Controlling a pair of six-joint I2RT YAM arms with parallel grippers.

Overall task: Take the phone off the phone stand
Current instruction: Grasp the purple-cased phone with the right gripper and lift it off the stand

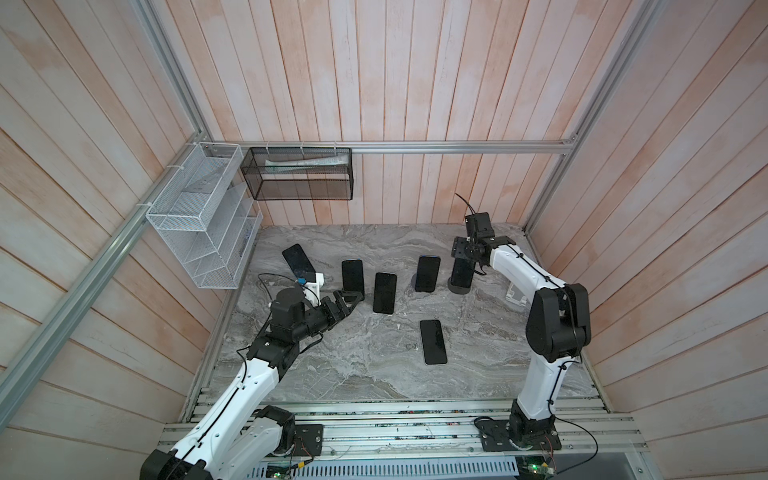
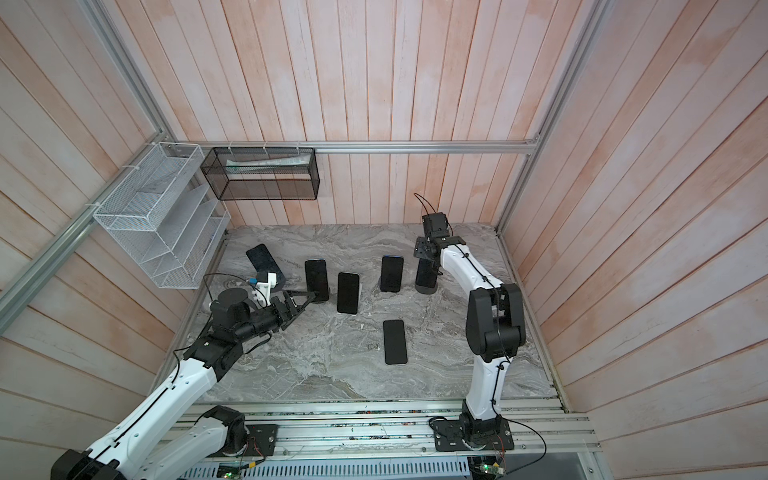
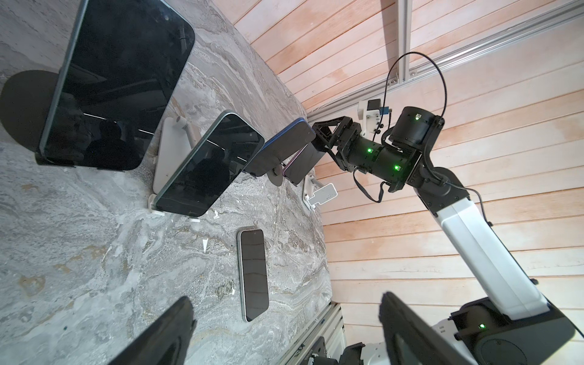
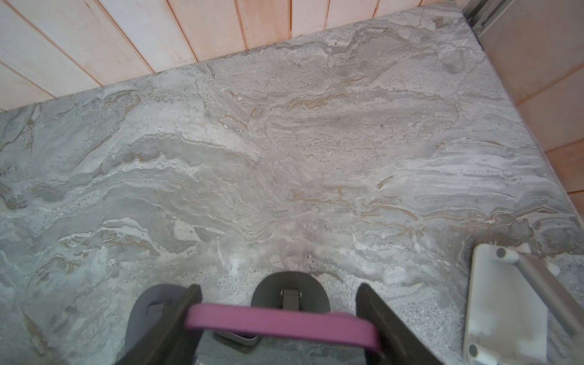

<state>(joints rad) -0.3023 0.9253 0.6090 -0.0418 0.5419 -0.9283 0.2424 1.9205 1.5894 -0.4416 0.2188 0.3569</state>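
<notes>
Right wrist view: the right gripper (image 4: 278,286) points down over the purple phone (image 4: 278,322). The phone's upper edge spans the full gap between the two fingers (image 4: 177,316), and each finger meets one long side of the phone. State of the right gripper: closed across the width of the purple phone, with the jaws set wide to match that width. Below the phone, the round base of the grey stand (image 4: 313,290) rests on the desk (image 4: 284,142). The phone's lower edge is hidden in this view.

Location of the task item: in both top views the purple phone (image 1: 461,272) stands tilted on the grey stand (image 1: 460,287) at the back right of the desk, with the gripper on its top end. It appears to be seated on the stand, though the contact at its foot is too small to confirm. A white stand (image 1: 515,293) sits just beside it, toward the right wall.

Left gripper (image 1: 353,302): low over the left side of the desk, close to the lower end of a propped phone (image 1: 353,277). In the left wrist view its fingers (image 3: 170,328) stand far apart with nothing held between them. State: wide, holding nothing.

A flat phone (image 1: 433,341) lies screen up near the middle of the desk, well apart from both grippers.
</notes>
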